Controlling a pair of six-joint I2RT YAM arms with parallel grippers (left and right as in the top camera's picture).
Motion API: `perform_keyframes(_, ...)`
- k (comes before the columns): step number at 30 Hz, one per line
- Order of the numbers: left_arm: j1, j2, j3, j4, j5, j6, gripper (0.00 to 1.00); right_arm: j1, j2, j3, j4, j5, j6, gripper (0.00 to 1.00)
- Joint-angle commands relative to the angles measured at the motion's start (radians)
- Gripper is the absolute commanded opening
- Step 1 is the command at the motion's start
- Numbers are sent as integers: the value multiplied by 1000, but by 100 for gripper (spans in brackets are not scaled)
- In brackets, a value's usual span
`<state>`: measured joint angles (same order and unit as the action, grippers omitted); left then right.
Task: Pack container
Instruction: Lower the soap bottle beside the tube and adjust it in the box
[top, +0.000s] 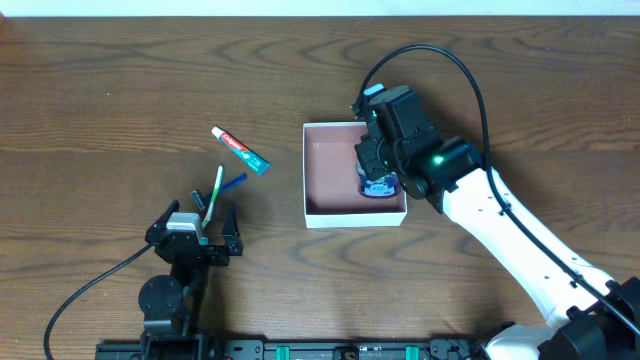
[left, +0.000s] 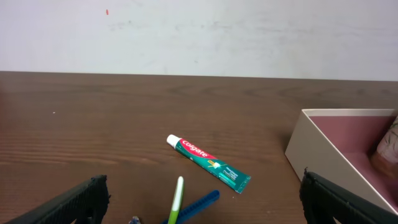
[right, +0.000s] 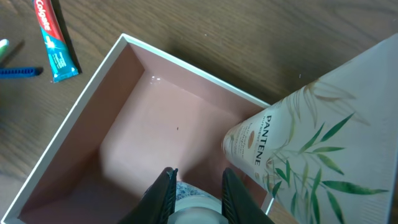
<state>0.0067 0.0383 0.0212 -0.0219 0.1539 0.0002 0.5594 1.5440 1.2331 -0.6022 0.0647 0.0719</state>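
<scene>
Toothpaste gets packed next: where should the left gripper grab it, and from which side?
Grip the toothpaste mid-body, across its width, coming straight down from above with the left gripper. It lies flat and slanted on the table, nothing touching it, so the jaws can straddle its long edges; the crimped tail looks too thin.

Square shallow cardboard container (top: 330, 175), open top. White outer walls and rim, pinkish-brown inside, smooth floor. Flat and upright on wooden table (top: 120, 80), right of centre, sides roughly parallel to table edges. Left part of floor bare; right part hidden in overhead view. From left wrist: white outer wall (left: 314, 152) and pink inside, cropped at right frame edge. From right wrist: 2 walls meeting at far corner, floor (right: 155, 143) mostly bare, pale Pantene tube (right: 311, 137) leaning at right wall, white-capped item (right: 198, 208) at near side.
</scene>
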Motion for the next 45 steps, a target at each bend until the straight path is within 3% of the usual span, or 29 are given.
perform_keyframes(1, 6, -2, -17, -34, 15, 3, 98, 11, -7, -10, 8, 30, 9, 9)
perform_keyframes(5, 6, -2, -17, -34, 15, 3, 98, 11, -6, -24, 14, 30, 1, 18)
perform_keyframes(12, 6, -2, -17, -34, 15, 3, 98, 11, -6, -37, 31, 29, 2, 21)
perform_keyframes(15, 6, -2, -17, -34, 15, 3, 98, 11, -6, -37, 31, 29, 2, 31)
perform_keyframes(21, 6, -2, -17, -34, 15, 3, 98, 11, -6, -37, 31, 29, 2, 40)
perform_keyframes(32, 6, -2, -17, -34, 15, 3, 98, 11, -6, -37, 23, 29, 2, 40)
perform_keyframes(39, 6, -2, -17, -34, 15, 3, 98, 11, -6, -37, -17, 29, 15, 24)
perform_keyframes(45, 6, -2, -17, -34, 15, 3, 98, 11, -6, -37, -61, 32, 29, 17)
